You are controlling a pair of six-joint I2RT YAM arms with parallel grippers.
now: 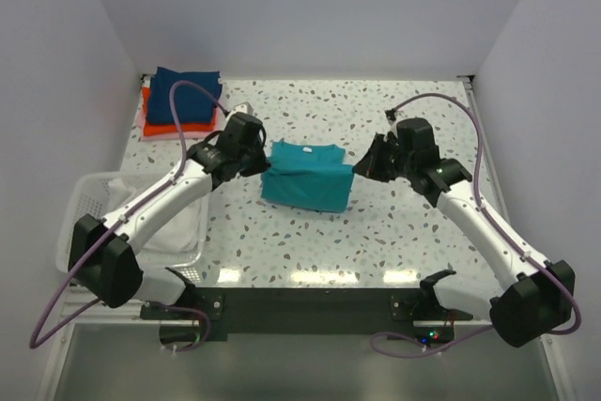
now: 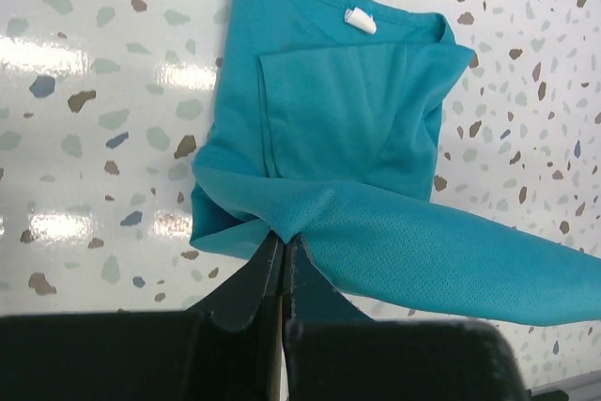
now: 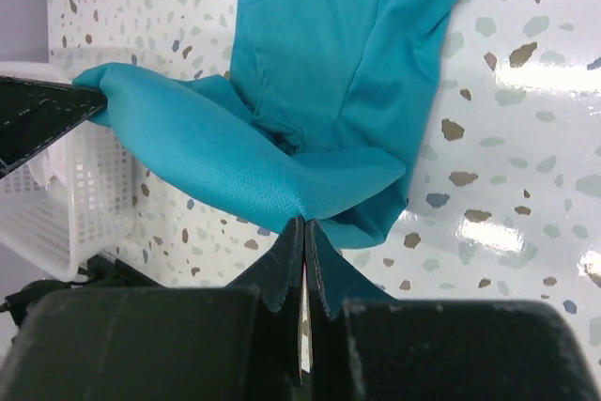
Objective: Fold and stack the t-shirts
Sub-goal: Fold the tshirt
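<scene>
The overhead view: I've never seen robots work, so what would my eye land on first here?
A bright teal t-shirt lies partly folded in the middle of the speckled table, with the left gripper and the right gripper each pinching its cloth from either side. At the far left corner sits a neat stack, a navy shirt on an orange-red shirt. A white basket stands at the near left edge.

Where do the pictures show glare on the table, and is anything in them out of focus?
Top external: white glare patches along the near edge of the table, with the light otherwise even. Left wrist: glare on the table at the left; the weave of the teal t-shirt is sharp, while the dark fingers show little detail. Right wrist: glare at the right; the weave is sharp there too.
</scene>
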